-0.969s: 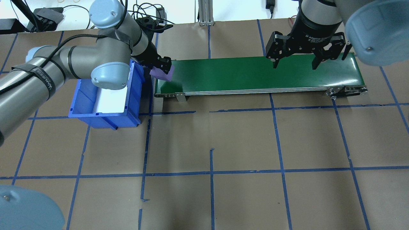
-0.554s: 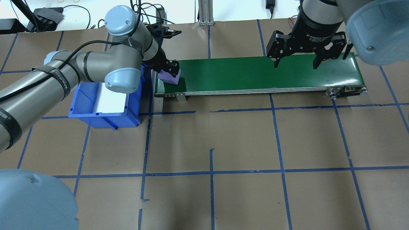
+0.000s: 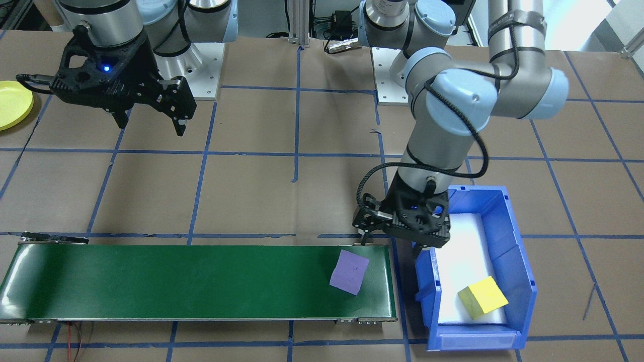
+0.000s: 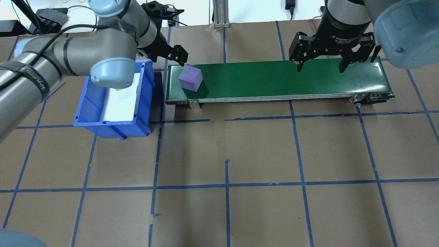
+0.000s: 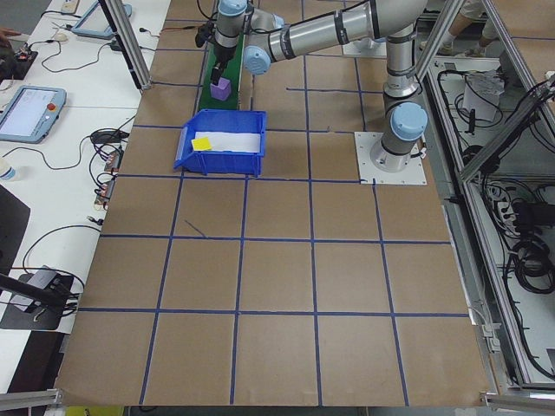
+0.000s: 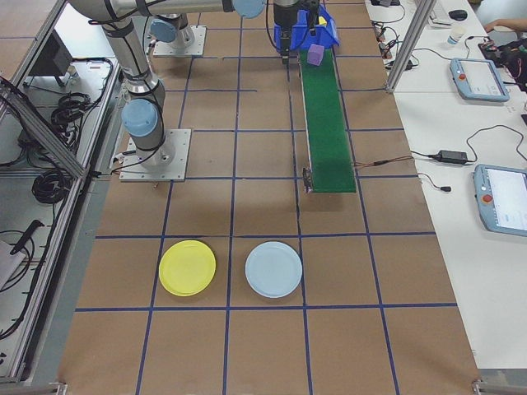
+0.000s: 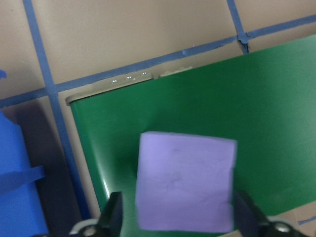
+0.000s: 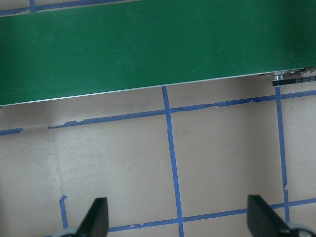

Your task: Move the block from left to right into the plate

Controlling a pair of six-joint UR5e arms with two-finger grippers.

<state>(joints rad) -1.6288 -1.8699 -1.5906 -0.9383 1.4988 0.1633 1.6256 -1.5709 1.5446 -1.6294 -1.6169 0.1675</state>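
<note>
Front-facing view, near to far. Conveyor belt [image 3: 176, 281]: green, along the near edge of the bench [image 3: 282, 191]. Purple block [image 3: 349, 272]: resting free on the belt's end nearest the blue bin [image 3: 518, 261], tilted slightly. Bin holds a yellow block [image 3: 483, 296]. Left gripper [image 3: 392, 241]: above the gap between belt and bin, fingers spread, holding nothing. Right gripper [image 3: 150, 123]: fingers wide, empty, well apart from the block. Plate [image 3: 12, 104]: yellow, far corner, well apart from the belt.
</note>
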